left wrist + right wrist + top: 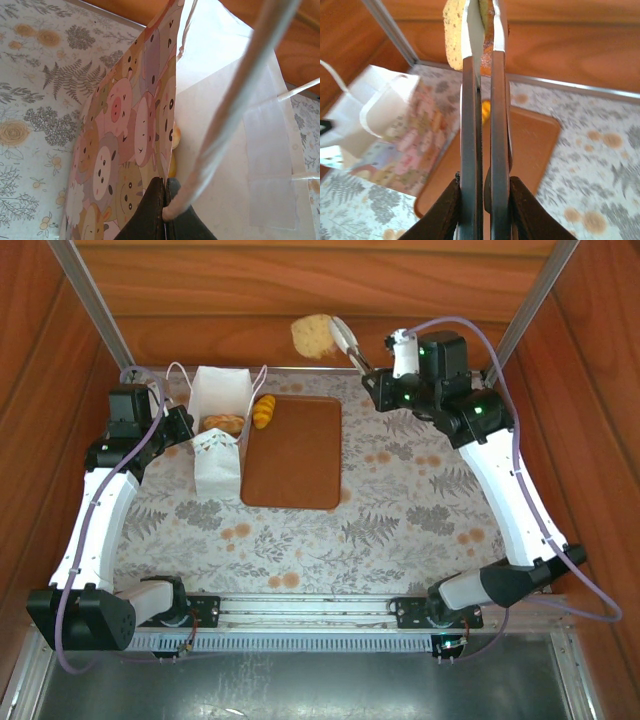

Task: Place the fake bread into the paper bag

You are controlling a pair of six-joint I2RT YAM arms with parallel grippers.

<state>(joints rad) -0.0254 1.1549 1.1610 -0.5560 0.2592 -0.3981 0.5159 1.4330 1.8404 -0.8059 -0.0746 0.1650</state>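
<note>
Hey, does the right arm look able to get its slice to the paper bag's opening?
Probably yes. The right gripper, shut on the tongs that hold the slice, is raised well above the table; the paper bag stands mouth up, its edge pinched by the left gripper, and only the flat tray and the croissant on it lie between.

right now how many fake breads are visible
3: slice in right arm's tongs, croissant at tray's far-left corner, pastry in the paper bag; more may hide inside.

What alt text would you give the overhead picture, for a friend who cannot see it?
The right arm holds a fake bread slice with tongs above the far edge of the table; the left arm pinches an open paper bag holding pastries, beside a brown tray.
</note>
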